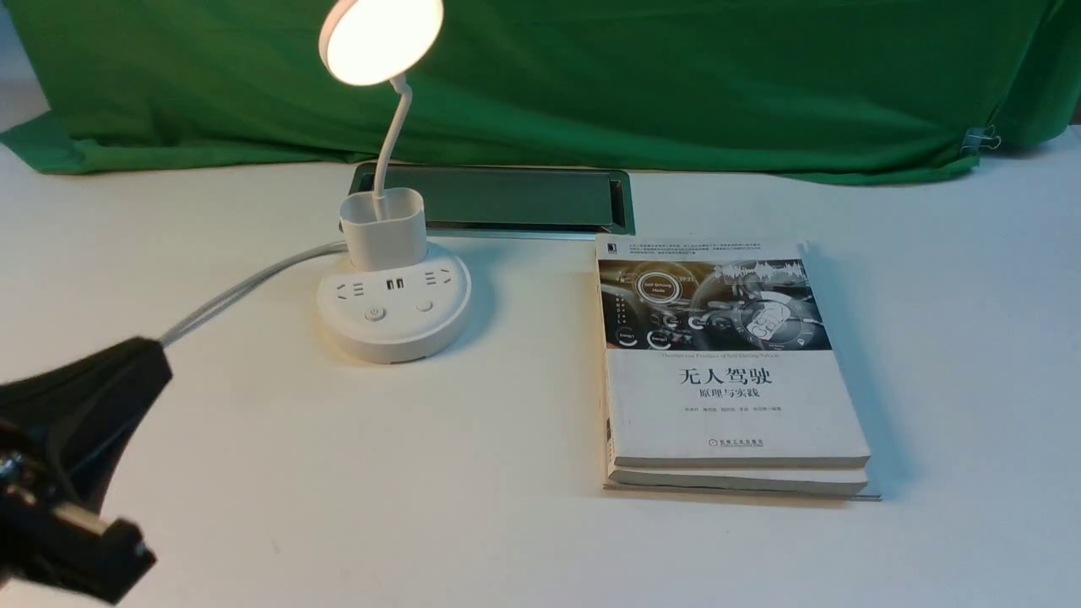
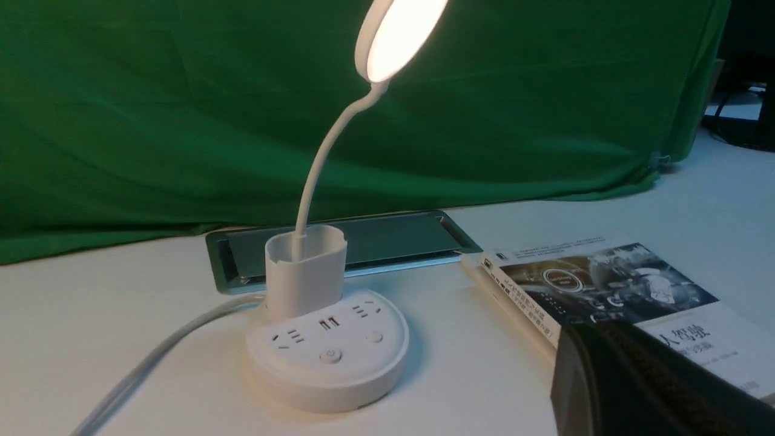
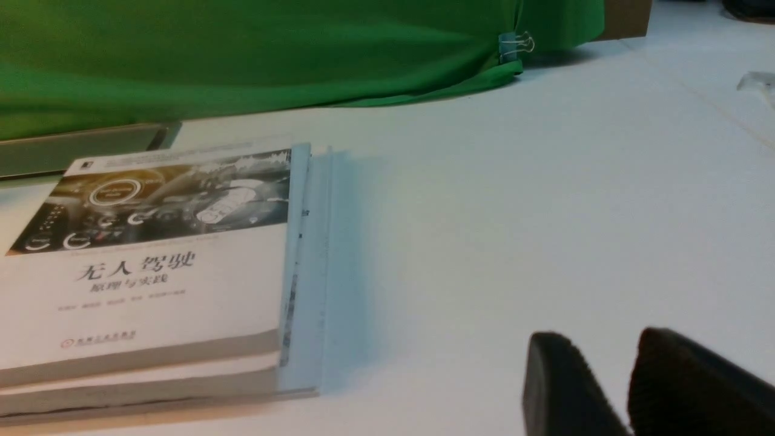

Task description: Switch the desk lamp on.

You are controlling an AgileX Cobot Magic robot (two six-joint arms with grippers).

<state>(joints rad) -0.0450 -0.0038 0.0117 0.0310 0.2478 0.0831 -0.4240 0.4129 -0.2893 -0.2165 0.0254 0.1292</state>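
- The black left gripper [image 2: 596, 330] was at the near left of the white table [image 1: 507, 405], above its surface and well apart from the lamp. Its fingers were closed together, with nothing visible between them.
- A grey cable [image 1: 253, 283] ran across the table to the rear of the lamp base.
- The white plastic desk lamp [image 1: 395, 304] stood upright on the left part of the table. Its round disc head was lit, on a thin curved neck rising from the small cup; the round base bore sockets and two buttons.
- A dark green rectangular panel with a metallic rim [image 1: 524, 198] lay behind the lamp.
- A green cloth [image 1: 676, 84] hung along the back.
- A stack of paperback books [image 1: 735, 397], the top cover white with a dark picture, lay right of the lamp, apart from it.
- A metal binder clip [image 1: 980, 139] gripped the cloth at far right.
- The black right gripper [image 3: 605, 336] was slightly open, its fingertips apart and empty.
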